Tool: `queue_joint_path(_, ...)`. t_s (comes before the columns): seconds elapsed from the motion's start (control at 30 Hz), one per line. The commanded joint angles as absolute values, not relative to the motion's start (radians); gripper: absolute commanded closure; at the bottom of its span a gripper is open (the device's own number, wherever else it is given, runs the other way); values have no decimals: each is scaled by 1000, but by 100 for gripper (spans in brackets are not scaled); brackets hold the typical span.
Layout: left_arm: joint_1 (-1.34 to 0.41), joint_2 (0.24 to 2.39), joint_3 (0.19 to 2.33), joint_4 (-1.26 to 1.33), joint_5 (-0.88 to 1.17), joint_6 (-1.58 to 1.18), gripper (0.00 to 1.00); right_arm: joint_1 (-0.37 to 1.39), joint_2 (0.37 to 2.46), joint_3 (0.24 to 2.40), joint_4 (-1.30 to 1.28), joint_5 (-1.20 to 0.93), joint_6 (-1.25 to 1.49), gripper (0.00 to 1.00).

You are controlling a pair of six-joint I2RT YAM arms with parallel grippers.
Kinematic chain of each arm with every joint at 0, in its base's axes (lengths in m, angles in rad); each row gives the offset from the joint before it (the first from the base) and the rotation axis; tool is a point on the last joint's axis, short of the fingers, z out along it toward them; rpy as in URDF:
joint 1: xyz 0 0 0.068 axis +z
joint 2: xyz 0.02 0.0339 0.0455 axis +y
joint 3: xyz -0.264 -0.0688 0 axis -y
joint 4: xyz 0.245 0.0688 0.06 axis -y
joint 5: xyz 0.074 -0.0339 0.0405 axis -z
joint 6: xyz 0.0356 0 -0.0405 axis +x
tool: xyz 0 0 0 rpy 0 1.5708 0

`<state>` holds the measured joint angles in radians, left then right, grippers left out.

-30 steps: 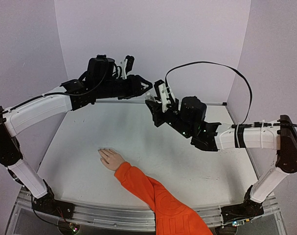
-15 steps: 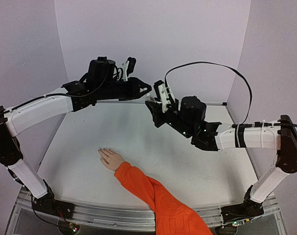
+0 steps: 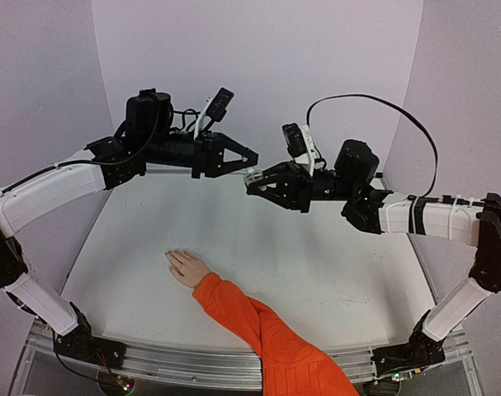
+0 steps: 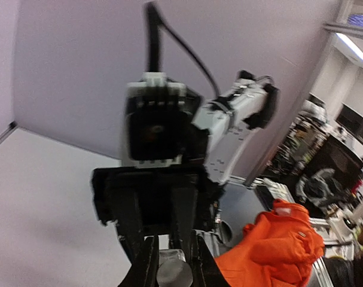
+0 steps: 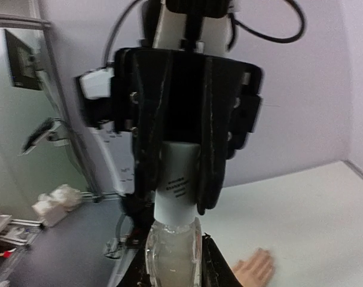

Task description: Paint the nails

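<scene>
The nails (image 3: 171, 256) are on the little hand (image 3: 186, 268) lying flat on the near-left part of the table (image 3: 333, 272), poking out of an orange sleeve (image 3: 258, 326). They're too tiny for us to make out, and nothing is near them.

All the action is up in the air over the far side. The right gripper (image 3: 252, 186) is clamped on a small clear bottle (image 5: 172, 254), and the left gripper (image 3: 252, 157) has its fingers closed around the white cap (image 5: 180, 185). So we'd say we're at the opening step: cap on, no brush out yet.

Next we'd guess the left has to twist or pull the cap off while the right holds steady, then carry it down to the fingertips.

Nothing sits between bottle and hand. The right arm's cable (image 3: 382, 103) loops high, out of the way.
</scene>
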<state>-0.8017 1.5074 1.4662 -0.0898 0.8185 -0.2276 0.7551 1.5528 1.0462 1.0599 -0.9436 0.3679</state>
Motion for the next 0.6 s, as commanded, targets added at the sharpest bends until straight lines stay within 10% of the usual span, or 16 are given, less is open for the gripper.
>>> queue_joint_path(0.0, -839, 1546, 1491, -130, 1201, -132, 100, 782, 1534, 1104, 1601, -1233, 720, 100)
queue_joint_path(0.27, -817, 1534, 1489, -129, 1104, -184, 96, 756, 1493, 1032, 1499, -1067, 574, 100)
queue_joint_path(0.47, -754, 1415, 1366, -132, 865, -306, 30, 744, 1402, 1008, 1052, -727, 216, 100)
queue_joint_path(0.57, -711, 1367, 1317, -135, 785, -407, 13, 745, 1382, 1016, 916, -527, 108, 100)
